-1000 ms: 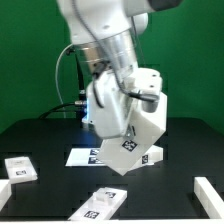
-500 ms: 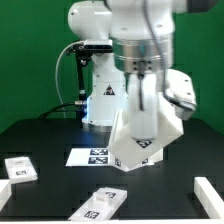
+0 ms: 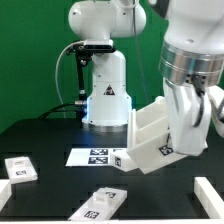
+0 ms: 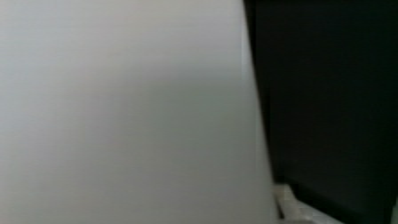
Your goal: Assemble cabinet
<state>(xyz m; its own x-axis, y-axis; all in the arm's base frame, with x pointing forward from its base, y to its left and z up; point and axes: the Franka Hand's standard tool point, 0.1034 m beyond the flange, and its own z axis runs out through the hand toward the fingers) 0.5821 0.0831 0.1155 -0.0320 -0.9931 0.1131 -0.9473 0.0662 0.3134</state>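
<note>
Exterior view | claw [image 3: 190, 126] clamped shut on cabinet box [image 3: 148, 132] | tilted, opening toward exterior view's left

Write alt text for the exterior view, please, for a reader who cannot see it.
The gripper holds a white cabinet box tilted above the black table, near the marker board. Three loose white parts lie on the table: one at the exterior view's left, one in front, one in the middle, beside the marker board.
</note>
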